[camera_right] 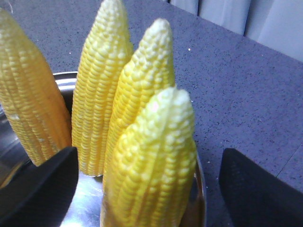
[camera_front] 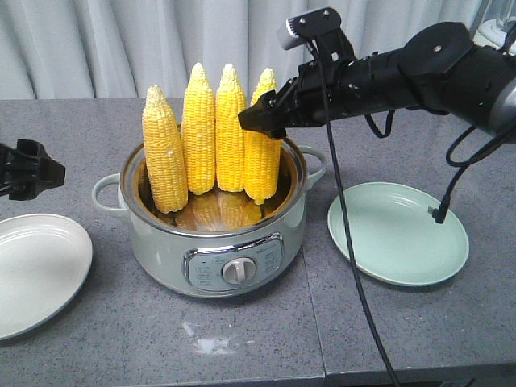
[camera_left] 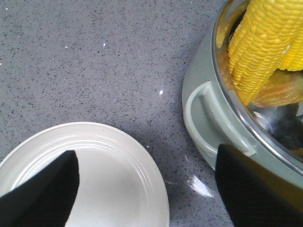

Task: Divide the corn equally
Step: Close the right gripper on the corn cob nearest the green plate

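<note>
there are four corn cobs (camera_front: 198,129), one pot (camera_front: 161,250), one white plate (camera_front: 32,274) and one green plate (camera_front: 399,234), making two plates.

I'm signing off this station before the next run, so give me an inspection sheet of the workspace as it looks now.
Surface: grey speckled counter, with a white smear near the front edge.
Job's things: four corn cobs standing upright in the pot; white plate on the left and green plate on the right, both empty.
Clutter: nothing seen.
Grippers: left claw open, over the white plate's rim beside the pot; right claw open, straddling one cob, no contact seen.
Cables: one black cable hangs from the right arm past the pot; a second cable dangles over the green plate.
Surroundings: grey curtain behind.
</note>
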`<state>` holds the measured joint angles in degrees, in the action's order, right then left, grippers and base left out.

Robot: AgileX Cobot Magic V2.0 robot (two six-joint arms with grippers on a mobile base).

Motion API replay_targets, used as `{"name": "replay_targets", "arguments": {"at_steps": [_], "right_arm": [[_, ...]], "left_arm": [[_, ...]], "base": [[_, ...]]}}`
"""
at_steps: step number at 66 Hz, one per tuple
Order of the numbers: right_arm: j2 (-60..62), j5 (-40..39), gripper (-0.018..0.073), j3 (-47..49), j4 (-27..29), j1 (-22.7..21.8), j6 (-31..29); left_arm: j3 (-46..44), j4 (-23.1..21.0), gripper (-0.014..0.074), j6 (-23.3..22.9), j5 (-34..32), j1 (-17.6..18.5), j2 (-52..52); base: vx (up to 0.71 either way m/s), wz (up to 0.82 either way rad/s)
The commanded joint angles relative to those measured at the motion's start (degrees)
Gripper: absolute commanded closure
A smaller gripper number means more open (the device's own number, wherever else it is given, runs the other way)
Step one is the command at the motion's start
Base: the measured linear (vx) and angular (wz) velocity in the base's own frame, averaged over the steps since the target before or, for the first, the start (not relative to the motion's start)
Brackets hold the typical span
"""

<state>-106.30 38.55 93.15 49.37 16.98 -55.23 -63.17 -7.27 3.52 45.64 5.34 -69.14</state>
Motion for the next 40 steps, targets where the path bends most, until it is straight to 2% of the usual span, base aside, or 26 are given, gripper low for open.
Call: {"name": "replay_targets", "arguments": {"at_steps": [1,29,40], "right_arm": [[1.97,-2.15,-0.0032,1.91,2.73,-0.06,-0.49],[0.09,-2.51,-0.0030,1.91,2.72,0.53,-0.98],[-0.46,-3.90,0.0030,1.91,2.51,1.53,-1.49]], "left_arm": [[-2.09,-0.93,0.0045,-0.10,-2.92,-0.09,1.14],[-2.09,-0.93,0.0045,-0.10,-2.92,-0.09,1.14],[-2.09,-0.93,0.0045,-0.10,-2.92,-0.09,1.14]], "base": [[0.00,0.00],[0.00,0.00],[0.00,0.00]]}}
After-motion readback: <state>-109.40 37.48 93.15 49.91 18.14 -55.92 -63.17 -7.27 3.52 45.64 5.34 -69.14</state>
